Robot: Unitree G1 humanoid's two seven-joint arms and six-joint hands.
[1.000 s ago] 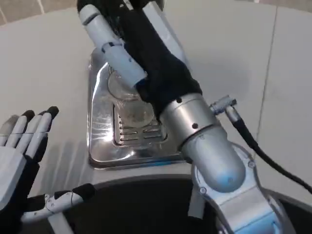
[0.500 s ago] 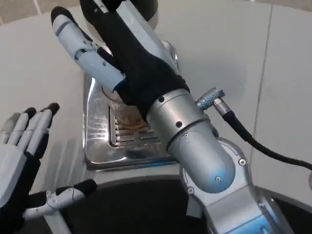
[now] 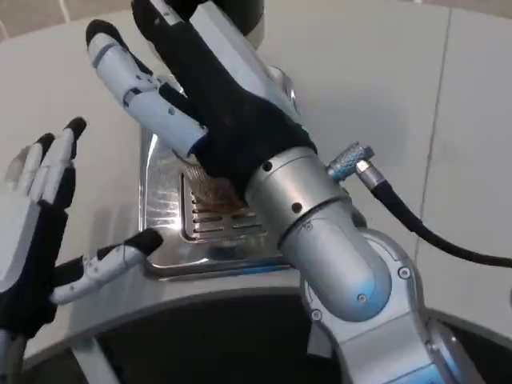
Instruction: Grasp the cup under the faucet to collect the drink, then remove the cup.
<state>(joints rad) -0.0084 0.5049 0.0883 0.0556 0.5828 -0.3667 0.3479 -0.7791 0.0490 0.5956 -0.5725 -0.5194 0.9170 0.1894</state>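
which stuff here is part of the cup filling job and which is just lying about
Job:
- shiny metal drip tray with slotted grate, with something round and brownish on it, mostly hidden
- right hand, reaching over the tray
- left hand, open, waiting

Just there:
- white table
- black cable with silver plug

Silver right forearm [image 3: 320, 232], screws, black cable [image 3: 432, 236]; white-and-black fingers [image 3: 136, 76] on both hands.
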